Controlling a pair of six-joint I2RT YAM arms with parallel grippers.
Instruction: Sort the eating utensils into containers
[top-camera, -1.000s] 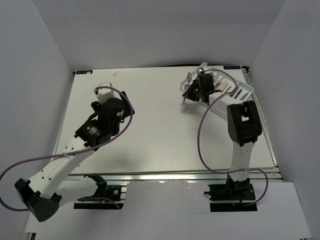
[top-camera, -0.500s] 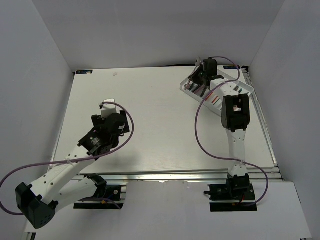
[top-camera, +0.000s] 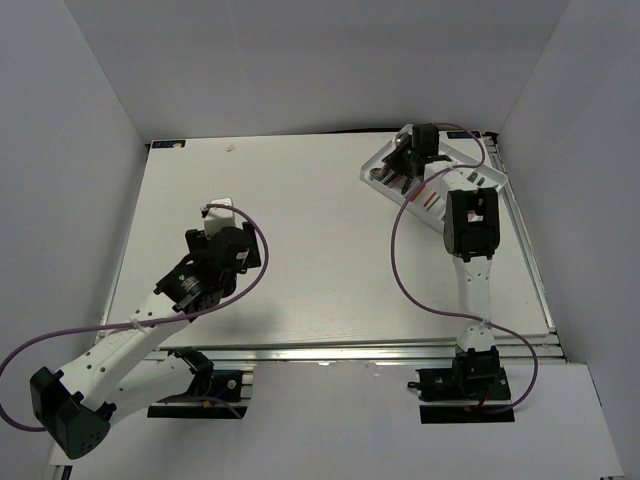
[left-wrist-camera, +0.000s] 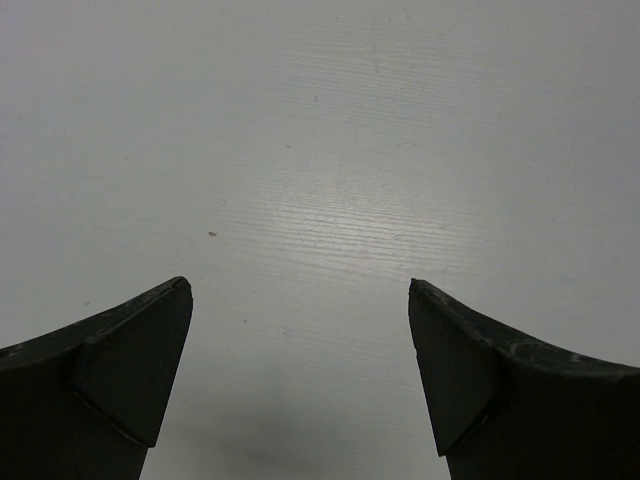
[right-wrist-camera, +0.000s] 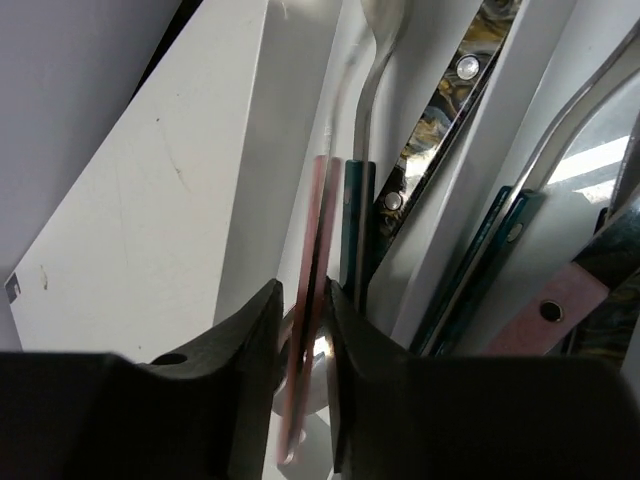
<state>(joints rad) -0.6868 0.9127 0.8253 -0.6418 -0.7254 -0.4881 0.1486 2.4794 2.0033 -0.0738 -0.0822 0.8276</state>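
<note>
Handle, slim glossy pink, within right gripper, hold unclear; left gripper wide apart.

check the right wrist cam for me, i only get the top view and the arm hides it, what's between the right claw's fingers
Observer: A thin pink handle stands between the fingers of the right claw. I cannot tell whether it is clamped or loose.
Operator: is it over the tray
Observer: Yes, it is down in a compartment of the tray, right beside a teal handle.
Operator: and the left claw
Observer: The left wrist view shows the left claw wide open, with nothing between its fingers and only the table below.
</note>
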